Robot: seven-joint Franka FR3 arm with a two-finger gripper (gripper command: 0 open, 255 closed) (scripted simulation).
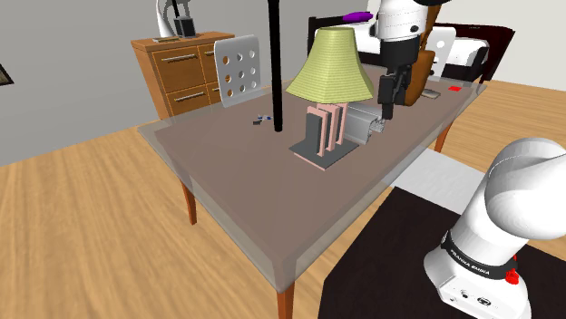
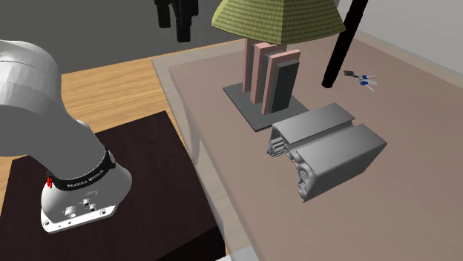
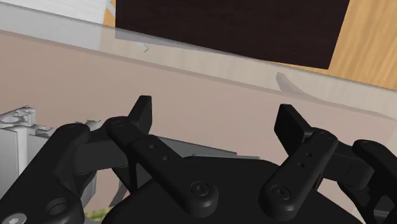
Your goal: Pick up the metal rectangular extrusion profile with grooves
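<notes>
Pincer (image 3: 216, 113): yours hangs wide apart, empty, over worktop (image 2: 415, 96); grey grooved extrusion (image 2: 330, 148) lies at four o'clock of lamp base (image 2: 241, 100), second exterior view.

Grey extrusion profile (image 2: 330, 144); yellow-green, finely textured lampshade (image 1: 329, 65); pink and dark-grey upright slabs (image 2: 273, 74); taupe-brown worktop (image 1: 236, 186); black fingers (image 3: 141, 114); white arm (image 1: 526, 190); dark brown stand (image 2: 145, 159); orange wood-grain floor (image 1: 91, 227).

Grey metal rectangular extrusion profile (image 2: 330, 148) w/ grooved end faces lies flat on brownish table (image 2: 245, 200), just beside dark flat lamp base (image 2: 239, 98).
</notes>
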